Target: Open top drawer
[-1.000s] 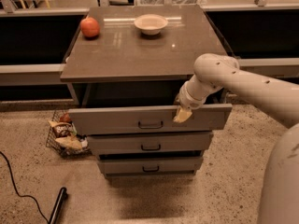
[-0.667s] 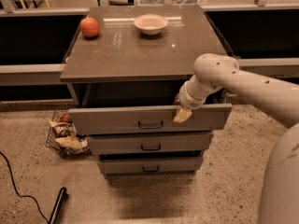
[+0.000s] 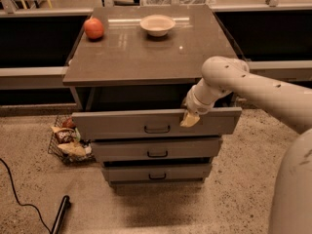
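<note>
Speckled floor [image 3: 234,199] is seen along the bottom. At centre the top drawer [image 3: 117,125], grey with a dark pull, is drawn out under the desk [image 3: 146,57]. The hand [image 3: 190,118] is laid on its upper edge; its grip cannot be told.

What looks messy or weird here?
The top drawer is pulled out of the cabinet, with the gripper at its top edge. A wire basket of clutter sits on the floor beside the cabinet.

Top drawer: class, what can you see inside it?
Only dark shadow shows inside the top drawer; the cabinet top covers most of it. The gripper is at its front edge.
</note>
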`<action>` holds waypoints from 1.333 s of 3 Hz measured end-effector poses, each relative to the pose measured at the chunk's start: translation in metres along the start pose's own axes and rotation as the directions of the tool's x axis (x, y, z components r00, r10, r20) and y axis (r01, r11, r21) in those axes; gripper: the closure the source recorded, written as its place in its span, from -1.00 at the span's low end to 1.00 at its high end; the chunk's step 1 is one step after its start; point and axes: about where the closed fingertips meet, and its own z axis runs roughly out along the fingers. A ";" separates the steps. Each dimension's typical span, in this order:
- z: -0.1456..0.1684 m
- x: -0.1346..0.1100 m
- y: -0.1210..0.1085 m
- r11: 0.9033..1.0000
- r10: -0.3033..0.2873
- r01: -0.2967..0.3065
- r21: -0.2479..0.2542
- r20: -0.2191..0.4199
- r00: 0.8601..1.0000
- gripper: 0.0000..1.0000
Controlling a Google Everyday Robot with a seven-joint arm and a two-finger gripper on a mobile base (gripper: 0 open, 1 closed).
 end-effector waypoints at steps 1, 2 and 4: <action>0.000 0.000 0.000 1.000 0.000 0.000 0.000 0.000 1.000 -0.99; 0.003 -0.001 0.003 1.000 -0.005 0.005 -0.013 0.003 1.000 -1.00; 0.008 -0.023 0.047 0.985 -0.055 0.056 -0.163 0.012 0.998 -1.00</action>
